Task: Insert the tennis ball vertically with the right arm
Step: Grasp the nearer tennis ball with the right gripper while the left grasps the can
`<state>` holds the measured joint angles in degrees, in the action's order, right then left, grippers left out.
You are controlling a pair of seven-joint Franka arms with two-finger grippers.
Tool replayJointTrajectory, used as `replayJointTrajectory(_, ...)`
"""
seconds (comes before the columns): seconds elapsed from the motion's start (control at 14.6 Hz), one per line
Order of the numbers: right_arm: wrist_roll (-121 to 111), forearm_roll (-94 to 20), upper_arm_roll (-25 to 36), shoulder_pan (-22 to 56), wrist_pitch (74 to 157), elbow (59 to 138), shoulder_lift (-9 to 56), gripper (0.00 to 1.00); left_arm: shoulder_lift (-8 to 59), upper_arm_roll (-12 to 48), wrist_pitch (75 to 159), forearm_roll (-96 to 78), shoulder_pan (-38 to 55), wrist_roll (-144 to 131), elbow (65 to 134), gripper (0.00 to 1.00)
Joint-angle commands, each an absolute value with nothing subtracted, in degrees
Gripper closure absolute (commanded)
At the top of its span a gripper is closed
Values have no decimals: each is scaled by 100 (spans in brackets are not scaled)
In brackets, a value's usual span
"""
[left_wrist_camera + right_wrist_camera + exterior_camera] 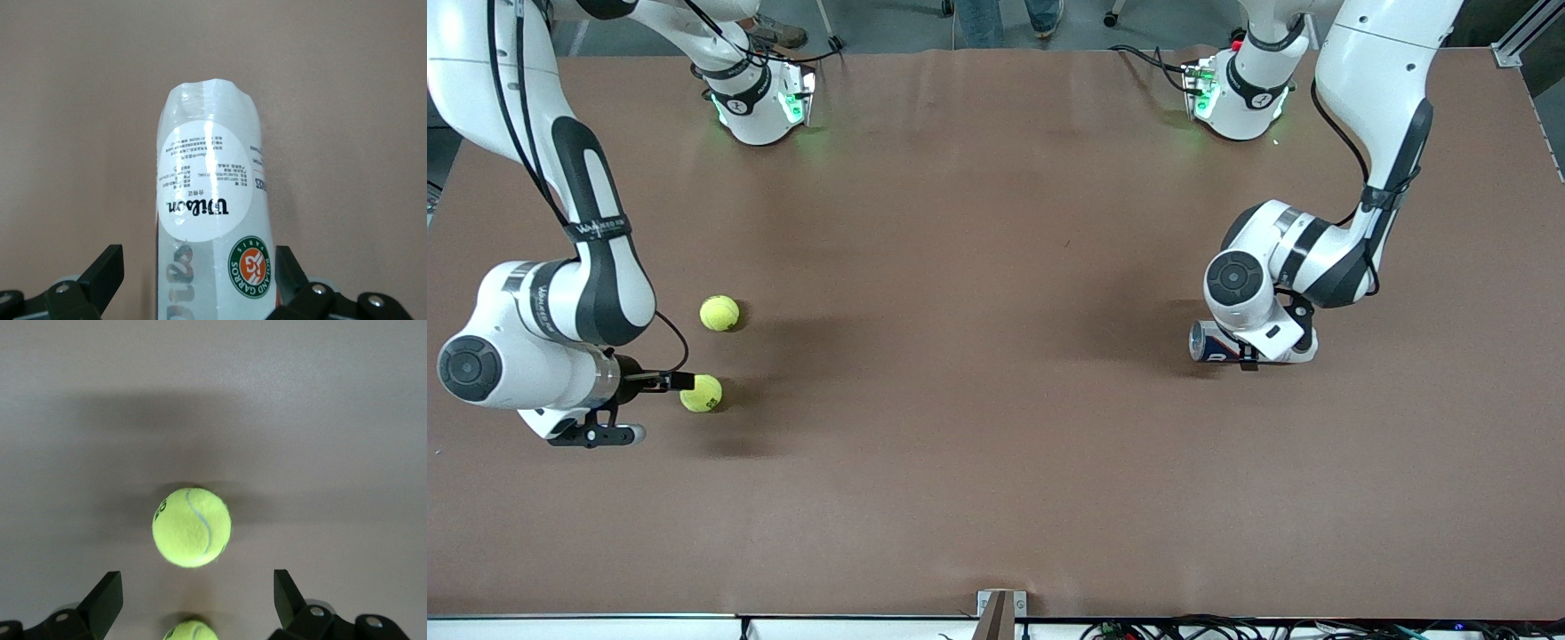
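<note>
R hand (197, 603) is open over the two tennis balls (701, 393) near the R arm's worktop edge. L hand (197, 277) is open round the can (210, 220). Ball could roll off if bumped.

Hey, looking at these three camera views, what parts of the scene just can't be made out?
- Tennis ball can, front view: mostly covered by the left arm's wrist; which end is open cannot be told.
- Can, left wrist view: lower part cut off by the frame edge.
- Second tennis ball, right wrist view: only its top shows at the frame edge.
- Left gripper: fingers open around the can; contact unclear.
- Small label print: too small to read.
</note>
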<state>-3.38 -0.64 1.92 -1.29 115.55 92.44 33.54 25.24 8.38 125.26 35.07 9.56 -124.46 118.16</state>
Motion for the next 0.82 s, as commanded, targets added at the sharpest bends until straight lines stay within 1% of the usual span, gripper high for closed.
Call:
replayJointTrajectory(0.0, -308, -70, 132, -220, 11759, 9246, 3629, 0, 2636, 826, 12454, 3962, 984, -12813, 11865, 0)
replayJointTrajectory(0.21, -299, -79, 132, -176, 11760, 9255, 3735, 0, 2838, 826, 12454, 4324, 976, -13078, 11865, 0)
replayJointTrajectory(0.76, -299, -88, 114, -158, 11962, 9246, 3911, 0, 2900, 774, 12454, 4569, 870, -13087, 11909, 0)
